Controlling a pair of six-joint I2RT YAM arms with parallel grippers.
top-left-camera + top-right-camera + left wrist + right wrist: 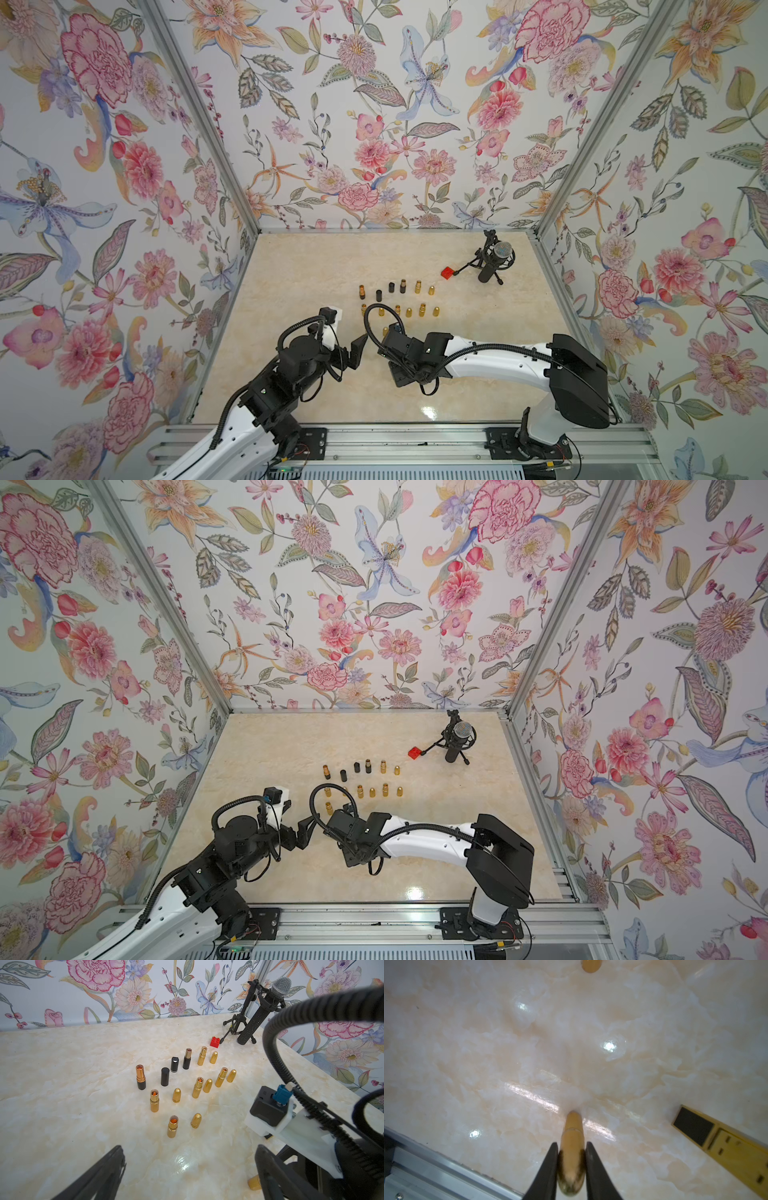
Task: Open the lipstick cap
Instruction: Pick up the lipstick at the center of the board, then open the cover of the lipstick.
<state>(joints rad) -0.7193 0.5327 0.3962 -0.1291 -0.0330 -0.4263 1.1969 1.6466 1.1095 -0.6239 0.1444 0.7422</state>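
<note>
A gold bullet-shaped lipstick (572, 1124) stands on the marble table with its rounded cap (571, 1167) on top. My right gripper (571, 1145) is shut on that cap, one black finger on each side. In the left wrist view only the lipstick's gold base (254, 1182) shows, just beside one finger of my left gripper (189, 1153). That gripper is wide open with bare table between its fingers. In both top views the held lipstick is hidden under my right wrist, and my left gripper (358, 351) sits close beside it.
Rows of opened gold lipsticks (172, 1129) with loose gold caps (196, 1120) stand farther back, with black tubes (165, 1076) among them. A red brick (447, 272) and a microphone on a tripod (492, 259) are at the back right. A yellow box (724, 1147) lies near the held lipstick. The aluminium front rail (425, 1174) is close by.
</note>
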